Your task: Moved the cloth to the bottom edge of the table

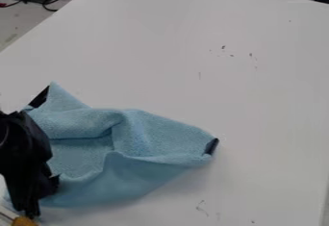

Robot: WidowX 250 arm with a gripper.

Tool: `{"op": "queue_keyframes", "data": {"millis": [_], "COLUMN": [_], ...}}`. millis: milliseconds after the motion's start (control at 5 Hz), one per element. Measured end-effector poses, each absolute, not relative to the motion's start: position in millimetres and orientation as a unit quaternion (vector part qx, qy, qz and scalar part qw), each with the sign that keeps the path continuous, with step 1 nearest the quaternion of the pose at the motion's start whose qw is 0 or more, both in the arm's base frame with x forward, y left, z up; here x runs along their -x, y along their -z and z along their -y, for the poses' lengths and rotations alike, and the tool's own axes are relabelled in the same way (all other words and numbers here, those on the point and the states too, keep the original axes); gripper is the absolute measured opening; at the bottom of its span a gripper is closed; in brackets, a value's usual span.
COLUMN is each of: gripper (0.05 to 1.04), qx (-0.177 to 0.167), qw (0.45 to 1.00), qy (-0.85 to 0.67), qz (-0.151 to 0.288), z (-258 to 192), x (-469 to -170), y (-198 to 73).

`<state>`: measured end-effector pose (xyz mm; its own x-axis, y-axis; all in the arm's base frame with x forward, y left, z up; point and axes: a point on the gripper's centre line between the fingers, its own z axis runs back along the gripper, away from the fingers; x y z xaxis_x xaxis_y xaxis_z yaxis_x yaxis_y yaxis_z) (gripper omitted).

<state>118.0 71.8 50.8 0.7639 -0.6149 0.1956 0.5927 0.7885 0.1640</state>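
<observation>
Camera view: my claw [40, 195], black, at the left side of the cloth [145, 133]; whether it is apart, together or clamped on fabric, I cannot tell. One cloth, light blue, textured, rumpled; raised folds about a hollow near my claw, a peaked corner at upper left, black patches at that peak and at the right tip. Location: lower left part of the white table [263, 105], well apart from its far and right edges. Below my claw in the view, one orange-yellow item [24, 221]. Past the upper left edge, dark cables [48, 0].
</observation>
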Motion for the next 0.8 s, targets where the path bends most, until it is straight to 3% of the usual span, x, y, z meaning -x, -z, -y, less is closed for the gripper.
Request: {"op": "queue_keyframes", "data": {"millis": [200, 400, 600, 800], "gripper": [0.791, 0.995, 1.001, 1.000], "qx": [-0.058, -0.054, -0.037, -0.034], "qw": [0.940, 0.949, 0.965, 0.976], "qy": [0.318, 0.300, 0.257, 0.207], "qz": [0.106, 0.078, 0.045, 0.053], "z": [-65.8, -57.0, -39.1, -23.8], "x": [-121.7, -122.9, -111.5, -119.2], "y": [-70.1, -89.1, -94.2, -97.1]}}
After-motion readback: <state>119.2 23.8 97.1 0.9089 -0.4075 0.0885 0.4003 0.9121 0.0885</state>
